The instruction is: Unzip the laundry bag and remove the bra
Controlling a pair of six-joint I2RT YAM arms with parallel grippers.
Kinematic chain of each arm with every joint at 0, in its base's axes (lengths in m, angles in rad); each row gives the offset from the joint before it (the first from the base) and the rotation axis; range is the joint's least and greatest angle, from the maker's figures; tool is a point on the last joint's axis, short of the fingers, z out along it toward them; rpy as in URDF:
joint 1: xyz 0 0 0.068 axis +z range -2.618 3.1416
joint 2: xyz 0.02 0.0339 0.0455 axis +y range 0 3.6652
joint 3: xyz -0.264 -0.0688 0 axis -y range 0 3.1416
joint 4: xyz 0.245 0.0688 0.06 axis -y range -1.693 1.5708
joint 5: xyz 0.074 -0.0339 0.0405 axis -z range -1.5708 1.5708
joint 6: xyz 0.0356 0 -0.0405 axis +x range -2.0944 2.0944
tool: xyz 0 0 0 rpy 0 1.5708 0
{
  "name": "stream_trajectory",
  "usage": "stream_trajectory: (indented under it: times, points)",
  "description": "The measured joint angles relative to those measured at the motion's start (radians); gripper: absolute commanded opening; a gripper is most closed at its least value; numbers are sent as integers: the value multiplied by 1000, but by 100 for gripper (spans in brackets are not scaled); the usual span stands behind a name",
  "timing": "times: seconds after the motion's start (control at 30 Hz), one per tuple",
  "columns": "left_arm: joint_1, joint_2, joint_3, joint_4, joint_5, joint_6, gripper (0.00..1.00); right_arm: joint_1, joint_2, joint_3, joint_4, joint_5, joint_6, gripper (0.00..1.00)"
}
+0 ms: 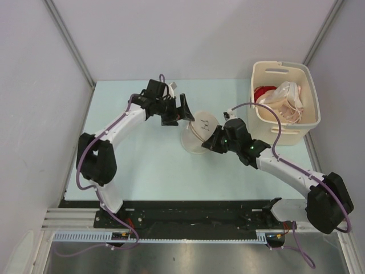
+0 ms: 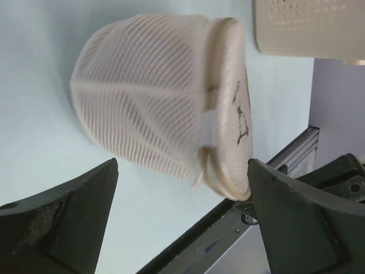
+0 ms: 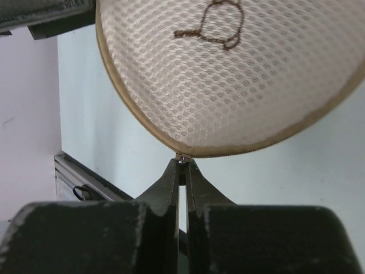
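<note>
Right gripper [image 3: 183, 164] clamps zip pull [image 3: 182, 159]; laundry bag [image 3: 228, 85] stands on edge, print facing it; left gripper [image 2: 182, 165] agape

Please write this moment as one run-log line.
left claw: open, beside laundry bag | right claw: shut on zip pull | zip: looks closed | bra: not seen

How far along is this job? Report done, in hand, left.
Done: nothing yet; the laundry bag shows its zip closed. In hand: right gripper pinches the zip pull; left gripper stands open near the bag. Left: unzip, pull out the bra, not visible.
</note>
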Motion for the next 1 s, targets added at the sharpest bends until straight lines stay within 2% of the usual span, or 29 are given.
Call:
stream_trajectory:
  times: [0.17,0.3,0.37,0.5,0.73,0.87,0.9,0.97,1.0]
  points:
    - [2,-153,-135,2,-67,-53,100,48,6,-2,-2,61,53,0]
    - [-3,-356,-352,98,-49,-188,100,48,15,-2,-2,83,69,0]
    - [-15,-397,-425,166,-32,-263,100,48,19,-2,-1,87,72,0]
    - [-64,-359,-462,254,-28,-357,100,49,22,-2,-2,89,75,0]
    - [-132,-226,-373,290,-41,-402,97,70,23,-4,-3,104,82,0]
    - [-148,-198,-361,333,-53,-425,80,85,25,-4,-2,110,89,0]
    - [-151,-192,-361,341,-60,-429,67,89,26,-4,-3,112,90,0]
    - [-156,-169,-356,354,-66,-441,50,98,26,-5,-4,123,93,0]
    - [-157,-154,-350,357,-69,-444,30,102,26,-5,-6,130,93,0]
